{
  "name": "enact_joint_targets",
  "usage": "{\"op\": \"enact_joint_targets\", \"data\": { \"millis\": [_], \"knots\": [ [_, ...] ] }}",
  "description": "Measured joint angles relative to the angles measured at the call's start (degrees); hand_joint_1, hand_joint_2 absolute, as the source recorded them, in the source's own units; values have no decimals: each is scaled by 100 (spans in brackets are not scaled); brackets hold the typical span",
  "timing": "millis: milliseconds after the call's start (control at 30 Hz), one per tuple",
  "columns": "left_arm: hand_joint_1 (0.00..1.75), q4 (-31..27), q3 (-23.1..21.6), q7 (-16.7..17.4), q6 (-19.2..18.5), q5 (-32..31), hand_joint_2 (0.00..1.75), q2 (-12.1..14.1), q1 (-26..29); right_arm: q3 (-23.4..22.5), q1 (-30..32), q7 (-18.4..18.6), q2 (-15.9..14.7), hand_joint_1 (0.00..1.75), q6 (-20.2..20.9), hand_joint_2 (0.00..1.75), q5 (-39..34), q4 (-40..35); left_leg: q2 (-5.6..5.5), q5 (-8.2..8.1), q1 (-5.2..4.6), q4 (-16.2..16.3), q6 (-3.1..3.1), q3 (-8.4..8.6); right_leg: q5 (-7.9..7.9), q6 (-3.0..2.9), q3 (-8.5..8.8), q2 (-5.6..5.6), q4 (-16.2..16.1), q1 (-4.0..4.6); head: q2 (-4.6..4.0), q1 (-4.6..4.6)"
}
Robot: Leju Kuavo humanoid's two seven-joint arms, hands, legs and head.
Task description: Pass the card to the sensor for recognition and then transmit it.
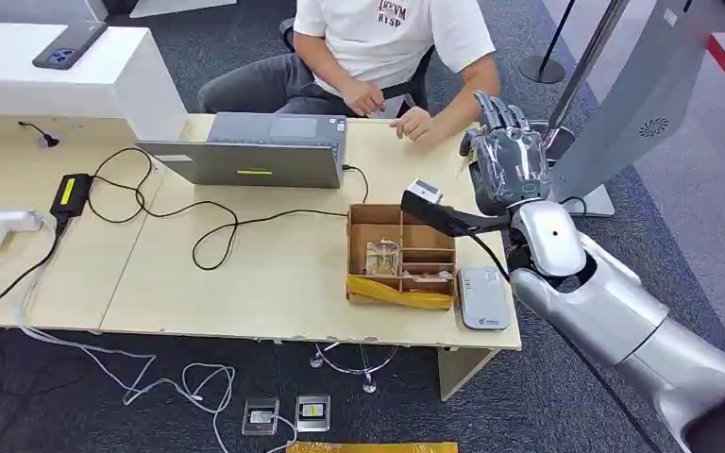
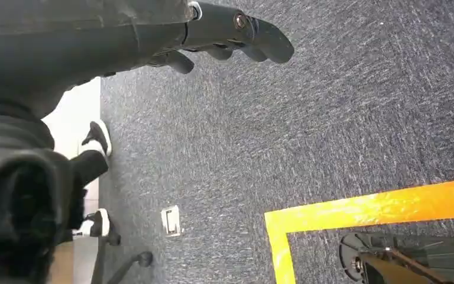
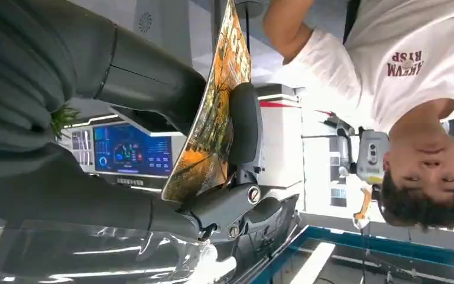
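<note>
My right hand point(image 1: 505, 156) is raised above the table's far right corner, close to a seated person's hands point(image 1: 415, 123). In the right wrist view it pinches a picture card point(image 3: 213, 112), printed in orange and green, between the thick thumb point(image 3: 148, 83) and a dark finger point(image 3: 243, 130); the card stands edge-on toward the person in a white T-shirt point(image 3: 402, 53). The grey-white card sensor point(image 1: 482, 297) lies on the table's near right corner, below the hand. My left hand point(image 2: 230, 32) hangs over the carpet, fingers apart and holding nothing.
A cardboard box point(image 1: 401, 255) with compartments holding more cards sits left of the sensor. A grey laptop point(image 1: 255, 151), black cables point(image 1: 208, 226), a power adapter point(image 1: 69, 193) and a power strip point(image 1: 0, 226) occupy the table's left and middle. Yellow floor tape point(image 2: 354, 207) marks the carpet.
</note>
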Motion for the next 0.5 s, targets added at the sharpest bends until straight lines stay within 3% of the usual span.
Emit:
{"op": "enact_joint_targets", "data": {
  "millis": [333,500],
  "knots": [
    [0,0,4,-15,22,251,0,-2,3,31,105,-151,2,175,-195,175,-429,103,3,0,0,0,0,4,0,0,-1,2,-1,0,0,0],
    [0,0,17,-15,66,454,0,-17,12,-172,607,-96,-196,175,-880,175,-874,157,-7,-1,0,1,0,12,-1,0,9,-1,-5,3,0,2]
  ]
}}
